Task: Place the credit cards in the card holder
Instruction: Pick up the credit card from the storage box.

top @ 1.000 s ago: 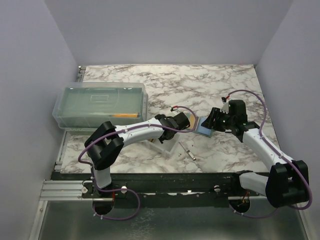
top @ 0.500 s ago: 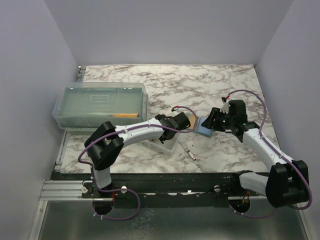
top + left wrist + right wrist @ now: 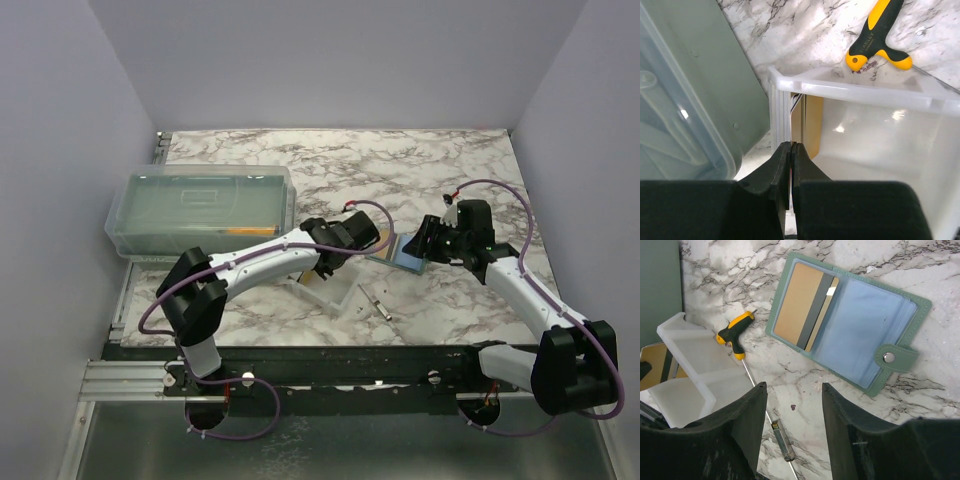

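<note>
Screwdriver (image 3: 734,335): yellow-and-black handle and thin shaft. It lies flat on the marble table (image 3: 420,170) between the tray and the card holder, with its metal tip nearest the arm bases.
Clear tray (image 3: 865,92): sits at 8 o'clock of the card holder, near it but not touching.
Gold card (image 3: 812,125): stands on edge inside the tray, by the left wall as the left wrist camera sees it.
Left gripper (image 3: 791,146): jaws pressed together, with the tips at the near edge of the gold card. Whether they nip the card cannot be told.
Card holder (image 3: 875,320): grey-green, lying open and flat with the pale blue sleeves upward and the snap tab at its 4 o'clock edge.
Striped card (image 3: 807,310): gold with a dark stripe, tucked in the holder's left pocket.
Right gripper (image 3: 793,395): jaws apart with nothing between them, hanging at 2 o'clock of the card holder in the overhead view.
Lidded box (image 3: 200,210): translucent and closed, at 10 o'clock of the tray, near it.
</note>
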